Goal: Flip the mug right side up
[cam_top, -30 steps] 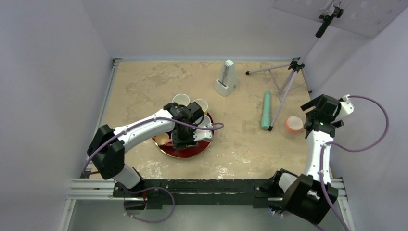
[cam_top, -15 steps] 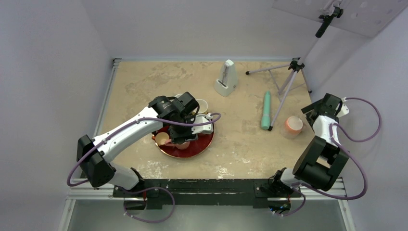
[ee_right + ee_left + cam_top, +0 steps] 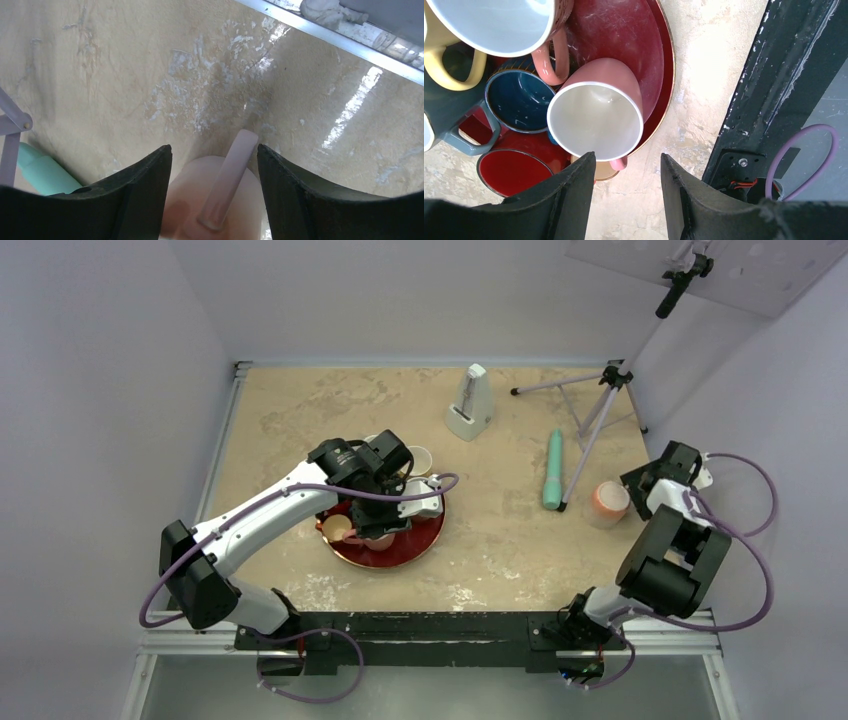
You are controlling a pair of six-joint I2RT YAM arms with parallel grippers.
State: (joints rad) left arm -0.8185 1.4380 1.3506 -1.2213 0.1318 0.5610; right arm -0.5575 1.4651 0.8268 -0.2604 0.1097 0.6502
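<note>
Mug (image 3: 185, 202) not righted yet: my right tool (image 3: 214, 150) just swung down to it, open, astride its handle (image 3: 227, 175).

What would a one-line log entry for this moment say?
right pincer: open, lined up over handle of pale pink mug, not gripped | left pincer: open, above mugs on red plate
</note>
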